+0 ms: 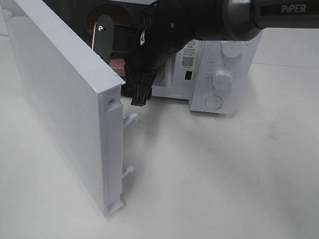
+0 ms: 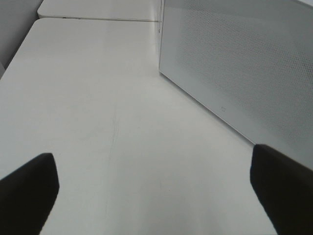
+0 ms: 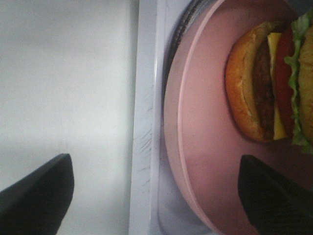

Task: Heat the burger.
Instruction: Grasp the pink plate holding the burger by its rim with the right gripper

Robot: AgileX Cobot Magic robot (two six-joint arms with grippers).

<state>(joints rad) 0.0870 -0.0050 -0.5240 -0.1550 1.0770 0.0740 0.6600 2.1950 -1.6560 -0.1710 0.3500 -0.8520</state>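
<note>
Right gripper (image 3: pixel 156 191) wide open, holding nothing, at the microwave (image 1: pixel 223 75) mouth; burger (image 3: pixel 274 83) just beyond on pink plate (image 3: pixel 205 147).

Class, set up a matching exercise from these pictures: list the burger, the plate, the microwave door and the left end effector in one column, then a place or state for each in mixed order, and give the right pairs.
Column A
1. burger
2. pink plate
3. microwave door
4. left end effector

Column B
a. swung wide open
b. open over the bare white table, beside the microwave's perforated wall
c. lies on the pink plate
d. sits inside the microwave, under the burger

Pairs: 1-c, 2-d, 3-a, 4-b
</note>
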